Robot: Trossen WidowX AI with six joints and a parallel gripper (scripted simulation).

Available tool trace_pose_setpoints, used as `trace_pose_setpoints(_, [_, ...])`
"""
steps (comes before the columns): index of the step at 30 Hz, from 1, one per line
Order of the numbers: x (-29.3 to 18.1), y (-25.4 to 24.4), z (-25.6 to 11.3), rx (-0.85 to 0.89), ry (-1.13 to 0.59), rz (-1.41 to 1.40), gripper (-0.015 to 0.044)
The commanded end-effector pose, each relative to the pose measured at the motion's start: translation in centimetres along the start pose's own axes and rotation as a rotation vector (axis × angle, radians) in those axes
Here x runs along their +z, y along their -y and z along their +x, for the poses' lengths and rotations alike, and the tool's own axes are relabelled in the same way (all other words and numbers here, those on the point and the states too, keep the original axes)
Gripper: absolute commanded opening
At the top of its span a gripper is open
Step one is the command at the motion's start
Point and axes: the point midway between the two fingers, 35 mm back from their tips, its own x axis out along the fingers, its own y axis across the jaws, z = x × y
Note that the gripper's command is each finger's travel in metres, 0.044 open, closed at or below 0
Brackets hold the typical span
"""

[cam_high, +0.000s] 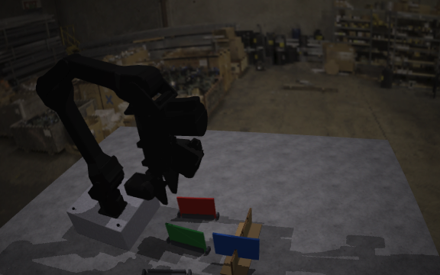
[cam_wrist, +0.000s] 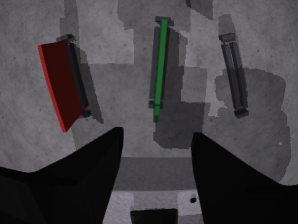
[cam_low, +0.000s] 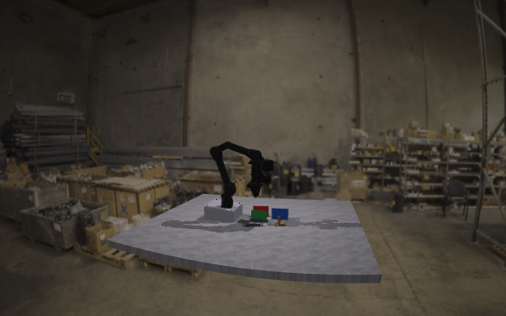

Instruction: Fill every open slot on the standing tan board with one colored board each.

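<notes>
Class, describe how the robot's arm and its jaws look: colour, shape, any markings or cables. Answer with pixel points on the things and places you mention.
The arm (cam_high: 92, 72) (cam_low: 239, 149) is matte black, built of chunky, angular links with bulky joints. Its jaws are black too, two wedge-shaped fingers narrowing to blunt tips. I can make out neither markings nor cables in this dim light.

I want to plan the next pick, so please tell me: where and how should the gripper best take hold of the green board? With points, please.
I would come from above and pinch the middle of the green board's (cam_high: 186, 237) (cam_low: 259, 215) (cam_wrist: 161, 70) top edge, one finger on each broad face. It stands upright and thin in its holder (cam_wrist: 153, 65), whose end posts leave the upper edge exposed.
</notes>
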Motion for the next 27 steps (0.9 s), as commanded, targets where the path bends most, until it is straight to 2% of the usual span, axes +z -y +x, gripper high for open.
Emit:
trace_pose_setpoints(1, [-0.9, 0.1, 4.5, -0.006, -0.018, 0.003, 0.0185])
trace_pose_setpoints(27, [-1.1, 0.2, 8.5, -0.007, -0.018, 0.003, 0.0185])
